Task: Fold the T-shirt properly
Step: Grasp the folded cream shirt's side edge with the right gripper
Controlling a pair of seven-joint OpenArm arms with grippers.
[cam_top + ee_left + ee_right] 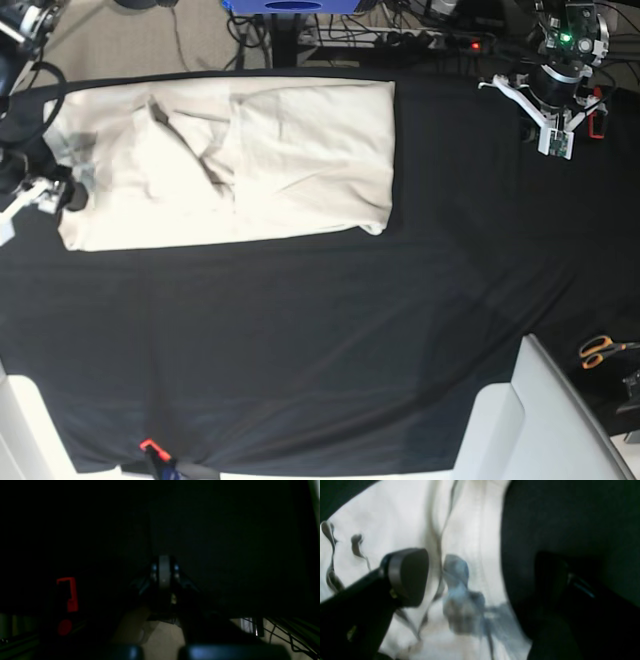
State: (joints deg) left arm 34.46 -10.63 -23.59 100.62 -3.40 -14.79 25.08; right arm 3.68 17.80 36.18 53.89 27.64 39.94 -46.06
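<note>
Base view: T-shirt (270,150) lies long axis sideways on counter (330,330); right tool (480,580) released, at its near short edge; left tool (164,572) clenched, empty, well apart.

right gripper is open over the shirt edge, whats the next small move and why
Probably close the right gripper on the edge of the T-shirt. Its jaws stand wide open with the shirt's edge between them, one finger over the pale cloth and the other over the black tablecloth. The shirt lies in a long folded band, so the gripper seems ready to grip it for the next fold.
</note>
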